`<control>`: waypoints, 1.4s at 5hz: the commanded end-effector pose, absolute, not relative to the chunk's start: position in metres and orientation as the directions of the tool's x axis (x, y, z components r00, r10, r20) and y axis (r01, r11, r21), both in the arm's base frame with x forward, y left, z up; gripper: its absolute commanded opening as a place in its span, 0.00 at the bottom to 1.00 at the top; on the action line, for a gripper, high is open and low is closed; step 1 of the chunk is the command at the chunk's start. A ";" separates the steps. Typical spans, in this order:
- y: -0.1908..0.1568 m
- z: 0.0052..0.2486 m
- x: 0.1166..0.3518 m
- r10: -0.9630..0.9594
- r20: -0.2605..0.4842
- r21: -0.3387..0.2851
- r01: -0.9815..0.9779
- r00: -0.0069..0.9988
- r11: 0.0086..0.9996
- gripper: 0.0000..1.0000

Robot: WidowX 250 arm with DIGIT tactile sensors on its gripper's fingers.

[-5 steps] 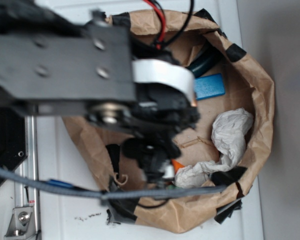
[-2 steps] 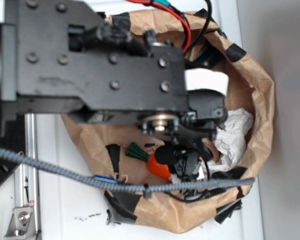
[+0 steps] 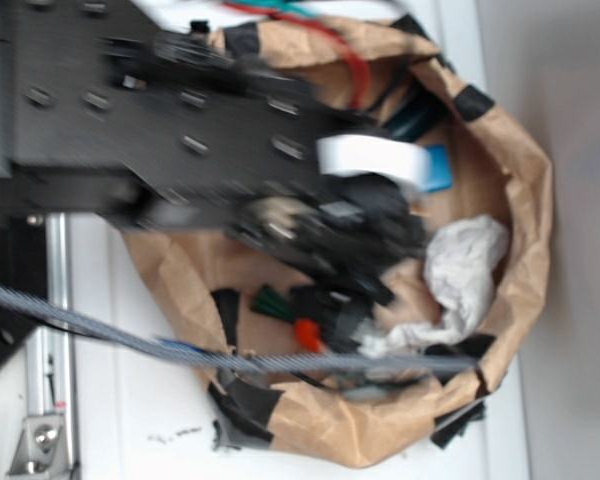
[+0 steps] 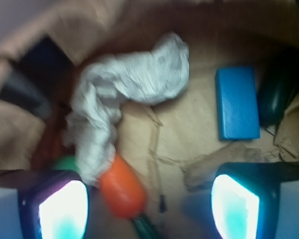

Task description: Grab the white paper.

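in the outside view we see the black arm point(image 3: 190, 130) filling the upper left and centre of the frame, blurred, reaching over a brown paper bag point(image 3: 525, 250) with black tape patches on its rim. the bag lies open on a white surface point(image 3: 130, 400). a grey braided cable point(image 3: 100, 330) runs across the lower left and over the bag's lower edge.

the white paper point(image 3: 462, 275) lies inside the bag at the right of the frame, a wrinkled, curved wad whose lower end bends toward the centre. in the wrist view the white paper point(image 4: 124, 94) sits in the upper centre and curls down to the left, with nothing clamped on it. its lower end touches an orange toy carrot point(image 4: 122, 191), which lies at the bottom centre with a green tip beside it.

the gripper point(image 4: 149, 204) has its two fingers spread apart at the lower corners of the wrist view; the left finger point(image 4: 57, 204) is just beside the paper's lower end, the right finger point(image 4: 244, 196) is well apart from it. the carrot lies between them. in the outside view the gripper is too blurred to make out.

a blue block point(image 4: 237, 102) lies flat on the bag floor at the right, with a dark green object point(image 4: 279, 92) just beside it at the far right edge.
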State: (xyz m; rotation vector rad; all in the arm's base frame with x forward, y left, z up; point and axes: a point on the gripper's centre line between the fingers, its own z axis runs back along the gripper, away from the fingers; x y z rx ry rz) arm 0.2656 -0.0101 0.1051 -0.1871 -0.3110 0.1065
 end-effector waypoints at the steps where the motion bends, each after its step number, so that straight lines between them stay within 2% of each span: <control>1: 0.009 0.097 0.297 0.149 0.462 -0.221 -0.049 0.874 0.974 1.00; 2: -0.010 0.088 0.325 0.128 0.447 -0.211 -0.034 0.885 0.977 1.00; 3: -0.025 0.080 0.347 0.158 0.423 -0.230 -0.063 0.892 0.971 1.00; 4: -0.039 0.064 0.362 0.183 0.374 -0.238 -0.096 0.909 0.966 1.00; 5: -0.046 0.040 0.363 0.168 0.325 -0.168 -0.118 0.931 0.979 1.00; 6: -0.044 0.028 0.354 0.161 0.314 -0.140 -0.123 0.936 0.983 0.23; 7: -0.042 0.041 0.349 0.141 0.338 -0.128 -0.103 0.931 0.986 0.00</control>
